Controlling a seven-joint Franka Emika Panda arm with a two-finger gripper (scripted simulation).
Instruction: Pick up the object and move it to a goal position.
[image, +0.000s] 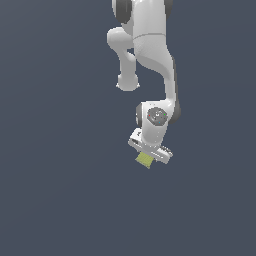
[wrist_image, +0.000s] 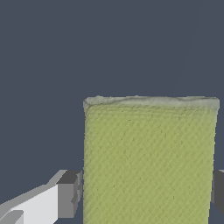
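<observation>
The object is a small yellow-green block (image: 144, 160), flat with a fine cross-hatched texture. In the exterior view it sticks out just below the white hand of my gripper (image: 149, 155). In the wrist view the block (wrist_image: 148, 144) fills the space between the two grey finger pads (wrist_image: 69, 194), and each pad lies against one of its sides. The gripper (wrist_image: 146, 197) is shut on the block. The fingertips are hidden behind the hand in the exterior view. I cannot tell how high the block is above the surface.
The white arm (image: 150, 50) comes down from the top of the exterior view. A plain dark grey-blue surface (image: 60, 190) lies all around, and no other object or goal marker shows.
</observation>
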